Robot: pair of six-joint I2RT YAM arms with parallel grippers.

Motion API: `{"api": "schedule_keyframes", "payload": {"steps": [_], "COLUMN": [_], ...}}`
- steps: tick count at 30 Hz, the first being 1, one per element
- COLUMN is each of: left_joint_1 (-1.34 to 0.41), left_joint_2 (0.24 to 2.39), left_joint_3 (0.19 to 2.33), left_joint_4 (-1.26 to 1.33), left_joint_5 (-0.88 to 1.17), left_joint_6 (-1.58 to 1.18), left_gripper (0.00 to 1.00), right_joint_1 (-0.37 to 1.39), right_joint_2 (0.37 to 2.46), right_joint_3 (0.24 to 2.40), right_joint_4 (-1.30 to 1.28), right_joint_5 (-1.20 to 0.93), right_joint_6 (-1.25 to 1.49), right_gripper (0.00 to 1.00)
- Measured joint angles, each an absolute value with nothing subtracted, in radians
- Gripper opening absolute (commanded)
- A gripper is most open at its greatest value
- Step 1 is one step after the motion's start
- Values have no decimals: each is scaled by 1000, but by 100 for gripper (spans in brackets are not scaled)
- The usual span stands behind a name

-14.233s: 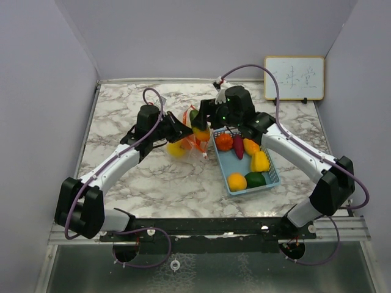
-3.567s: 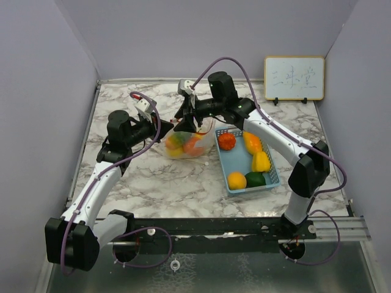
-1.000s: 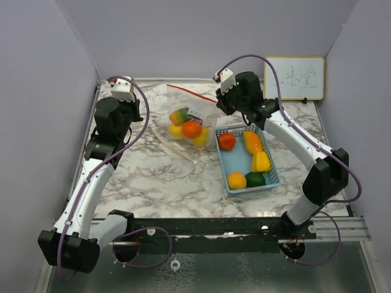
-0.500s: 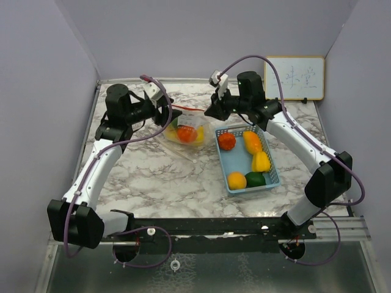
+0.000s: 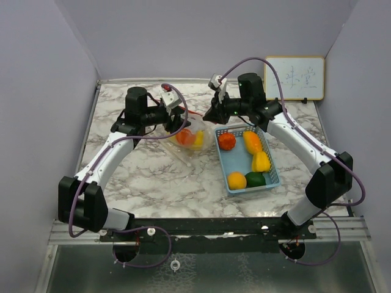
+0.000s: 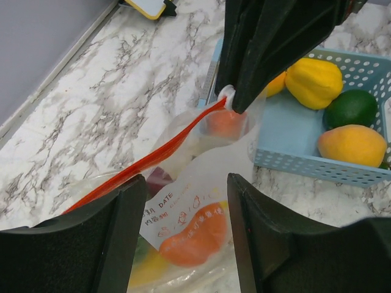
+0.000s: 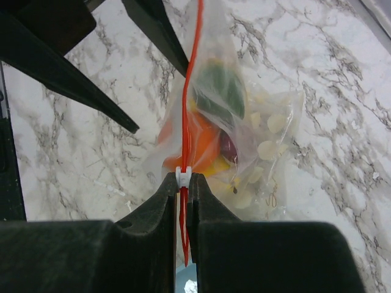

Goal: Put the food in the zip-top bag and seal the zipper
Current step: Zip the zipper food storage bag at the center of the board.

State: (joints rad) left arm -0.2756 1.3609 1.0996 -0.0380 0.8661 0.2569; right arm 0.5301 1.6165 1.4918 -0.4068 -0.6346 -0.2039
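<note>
The clear zip-top bag [image 5: 190, 139] lies mid-table with food [image 6: 189, 235] inside: orange, yellow and green pieces. Its red zipper [image 6: 146, 162] runs up to a white slider [image 7: 184, 176]. My right gripper [image 7: 184, 183] is shut on that slider and holds the bag's right corner up, seen from above beside the bag [image 5: 208, 116]. Over the bag's left part, my left gripper [image 6: 186, 244] stands open, its fingers [image 6: 110, 244] either side of the printed label, holding nothing. More food sits in the blue basket [image 5: 272, 177]: a red tomato [image 5: 226, 141], peppers [image 5: 260, 162], an orange [image 5: 237, 180], a green piece [image 5: 255, 179].
The basket stands right against the bag's right side. A small whiteboard [image 5: 294, 78] leans on the back wall at the right. Grey walls close in the marble table [image 5: 146, 177] on the left, back and right.
My left arm has swung in from the far left to the bag and its jaws have opened. The right gripper kept hold of the slider, and the bag bunched up towards the basket.
</note>
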Motion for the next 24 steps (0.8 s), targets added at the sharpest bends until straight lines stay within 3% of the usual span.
{"api": "schedule_keyframes", "payload": {"steps": [11, 24], "left_joint_1": [-316, -323], "left_joint_2": [1432, 1317], "left_joint_3": [1171, 1243], "left_joint_4": [-83, -134], "left_joint_5": [823, 865], "left_joint_6": [351, 431], "left_gripper": [56, 58], "right_joint_1": [530, 530], "right_joint_2": [1575, 1575], "right_joint_3": [1449, 1449], "right_joint_4": [-420, -434], "right_joint_5": [-664, -623], "right_joint_6": [-223, -235], "right_gripper": [2, 2]}}
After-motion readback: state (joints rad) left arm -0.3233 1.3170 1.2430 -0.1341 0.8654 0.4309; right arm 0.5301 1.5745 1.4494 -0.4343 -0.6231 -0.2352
